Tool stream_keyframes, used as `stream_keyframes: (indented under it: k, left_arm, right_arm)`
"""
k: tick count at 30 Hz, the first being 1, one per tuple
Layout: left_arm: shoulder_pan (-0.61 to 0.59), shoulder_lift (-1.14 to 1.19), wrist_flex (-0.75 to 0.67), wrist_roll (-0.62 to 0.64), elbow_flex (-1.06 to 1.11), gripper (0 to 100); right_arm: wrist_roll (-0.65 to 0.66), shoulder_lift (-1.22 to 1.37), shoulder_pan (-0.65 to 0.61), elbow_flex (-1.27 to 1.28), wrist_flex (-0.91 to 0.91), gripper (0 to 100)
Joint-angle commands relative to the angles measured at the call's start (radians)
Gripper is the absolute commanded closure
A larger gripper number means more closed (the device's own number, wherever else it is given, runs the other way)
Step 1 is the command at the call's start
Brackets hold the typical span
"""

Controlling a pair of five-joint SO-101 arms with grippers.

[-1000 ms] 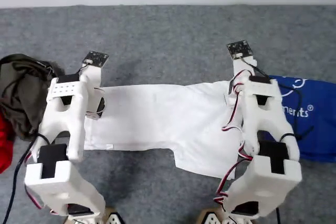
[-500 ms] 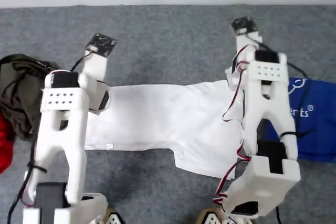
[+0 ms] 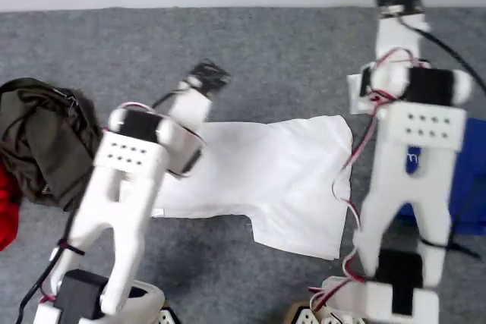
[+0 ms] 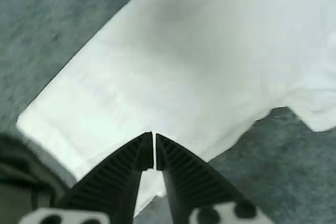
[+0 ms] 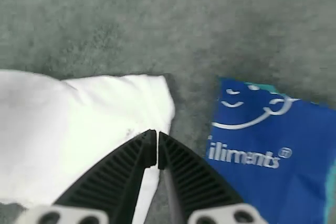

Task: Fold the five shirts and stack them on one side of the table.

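Observation:
A white shirt [image 3: 258, 176] lies partly folded in the middle of the grey table. The left arm [image 3: 137, 165] hangs over the shirt's left end. In the left wrist view my left gripper [image 4: 154, 139] is shut, with nothing in it, above the white shirt [image 4: 173, 61]. The right arm [image 3: 414, 119] stands over the shirt's right edge. My right gripper [image 5: 157, 136] is shut and empty above the white shirt's corner [image 5: 79, 124], next to a blue shirt [image 5: 268, 166].
A crumpled dark olive shirt [image 3: 38, 138] and a bit of red shirt [image 3: 6, 214] lie at the table's left edge. The blue shirt [image 3: 474, 176] lies flat at the right edge. Bare grey table [image 3: 266, 43] stretches behind the white shirt.
Both arms have risen off the white shirt. The left arm swung right over the shirt, and the right arm rose almost straight up. The shirt stays flat.

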Motion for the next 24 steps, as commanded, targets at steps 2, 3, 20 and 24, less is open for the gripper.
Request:
stream_keyframes:
  k: [2, 3, 20, 24]
  left_arm:
    - [0.178, -0.044, -0.021, 0.000, -0.008, 98]
    - [0.221, -0.044, -0.023, 0.000, -0.012, 98]
    - [0.672, 0.175, -0.127, 0.066, -0.018, 80]
    - [0.695, 0.258, -0.187, 0.064, -0.019, 79]
  right_arm:
    - [-0.014, -0.117, 0.114, -0.049, 0.012, 98.9]
    - [-0.014, -0.125, 0.147, -0.049, 0.015, 98.9]
    - [-0.012, -0.136, 0.479, -0.049, 0.186, 98.9]
    - [-0.012, -0.136, 0.481, -0.049, 0.211, 98.9]
